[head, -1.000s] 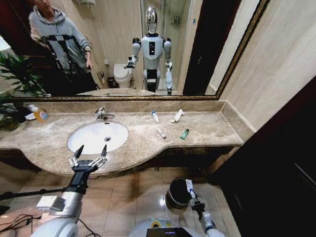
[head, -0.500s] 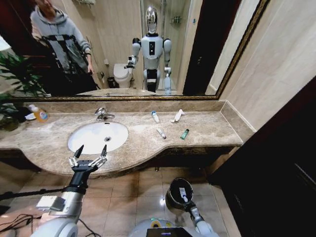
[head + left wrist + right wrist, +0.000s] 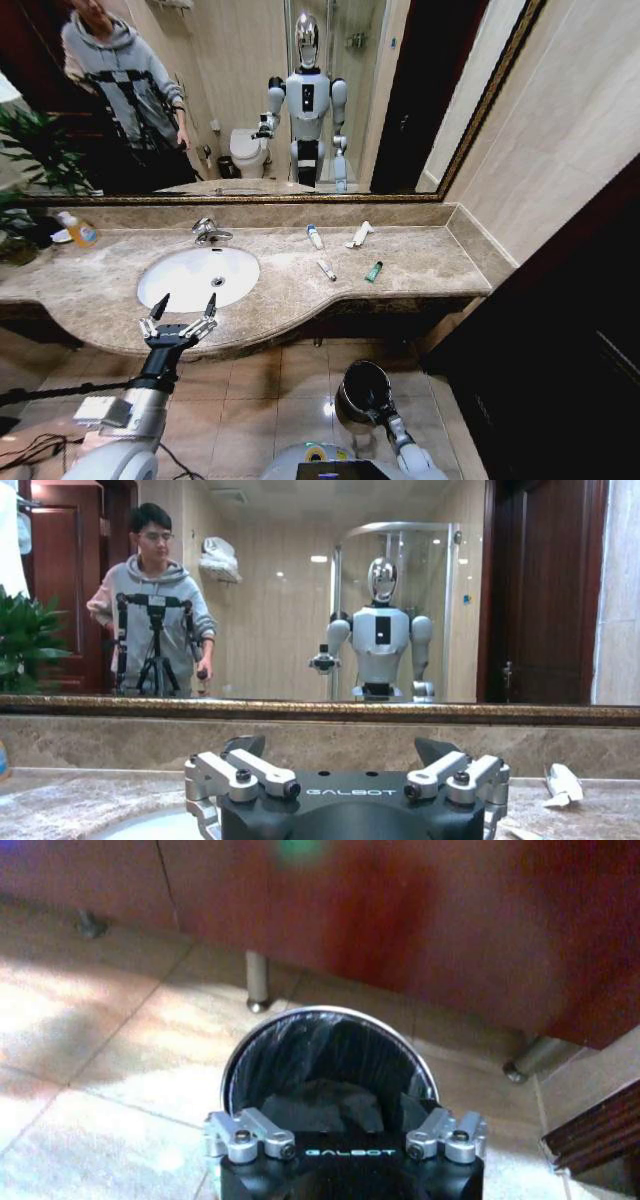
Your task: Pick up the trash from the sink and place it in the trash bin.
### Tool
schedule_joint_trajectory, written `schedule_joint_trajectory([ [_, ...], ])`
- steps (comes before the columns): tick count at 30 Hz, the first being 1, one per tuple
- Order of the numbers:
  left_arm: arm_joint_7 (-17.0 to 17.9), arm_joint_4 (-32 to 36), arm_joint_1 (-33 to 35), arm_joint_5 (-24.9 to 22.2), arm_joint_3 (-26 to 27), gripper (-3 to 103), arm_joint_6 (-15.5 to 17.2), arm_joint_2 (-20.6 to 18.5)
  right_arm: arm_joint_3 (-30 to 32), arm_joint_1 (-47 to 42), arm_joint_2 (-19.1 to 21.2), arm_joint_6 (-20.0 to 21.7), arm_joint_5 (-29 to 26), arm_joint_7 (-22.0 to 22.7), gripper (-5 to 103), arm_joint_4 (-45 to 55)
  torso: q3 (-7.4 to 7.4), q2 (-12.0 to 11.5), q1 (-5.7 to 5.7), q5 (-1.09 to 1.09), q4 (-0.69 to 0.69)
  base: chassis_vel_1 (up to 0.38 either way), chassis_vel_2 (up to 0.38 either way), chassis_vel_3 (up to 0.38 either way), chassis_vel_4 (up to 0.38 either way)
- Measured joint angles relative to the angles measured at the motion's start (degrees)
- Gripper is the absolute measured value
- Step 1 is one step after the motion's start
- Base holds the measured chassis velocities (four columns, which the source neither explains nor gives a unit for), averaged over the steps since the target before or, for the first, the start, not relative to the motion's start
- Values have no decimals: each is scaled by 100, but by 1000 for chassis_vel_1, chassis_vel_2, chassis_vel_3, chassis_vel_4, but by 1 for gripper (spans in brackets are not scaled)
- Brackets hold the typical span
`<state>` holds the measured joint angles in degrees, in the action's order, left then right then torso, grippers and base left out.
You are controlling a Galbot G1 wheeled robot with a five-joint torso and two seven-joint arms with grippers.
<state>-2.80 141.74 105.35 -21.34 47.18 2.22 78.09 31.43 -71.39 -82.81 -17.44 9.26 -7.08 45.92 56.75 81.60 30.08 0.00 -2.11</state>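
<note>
The left end effector (image 3: 182,316) hangs well above the front edge of the brown marble worktop (image 3: 420,262), just in front of the white sink (image 3: 185,280), with its two dark fingers (image 3: 160,305) spread wide apart and nothing between them; in the left wrist view the same end effector (image 3: 345,751) faces the mirror with its fingers parted above the pale curve of the sink (image 3: 150,826). The right end effector (image 3: 372,398) is down low near the floor, right over the open mouth of the round black trash bin (image 3: 350,385), which stands on the tiled floor below the worktop's edge. In the right wrist view that end effector (image 3: 345,1116) points into the bin (image 3: 300,1036), its fingers parted and holding nothing, with a dark liner and a shiny rim showing. Four small pieces of trash lie on the worktop to the right of the sink, none of them in the basin: a white tube (image 3: 315,236) near the back wall, a white sachet (image 3: 359,234) just beside it, a small white tube (image 3: 326,269) nearer the front, and a dark green tube (image 3: 373,271) to its right.
</note>
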Motion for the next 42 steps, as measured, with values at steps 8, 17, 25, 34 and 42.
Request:
schedule_joint_trajectory([
  [8,0,0,0,0,0,100,0,0,96,-658,94,246,-795,-45,100,1524,0,0,0,0,0,0,0,0,0],
  [17,0,0,0,0,0,100,0,0,423,-1417,175,100,-1354,183,100,3209,0,0,0,0,0,0,0,0,0],
  [25,0,0,0,0,0,100,0,0,906,-2770,278,442,-2326,254,100,5892,0,1,0,-1,1,0,0,0,0],
  [34,0,0,0,0,0,100,0,0,1017,-2835,113,941,-2449,330,100,7347,0,1,0,-1,0,0,0,0,0],
  [42,0,0,0,0,0,100,0,0,835,-2330,252,1497,-2467,369,100,7906,0,1,0,0,0,0,0,0,0],
])
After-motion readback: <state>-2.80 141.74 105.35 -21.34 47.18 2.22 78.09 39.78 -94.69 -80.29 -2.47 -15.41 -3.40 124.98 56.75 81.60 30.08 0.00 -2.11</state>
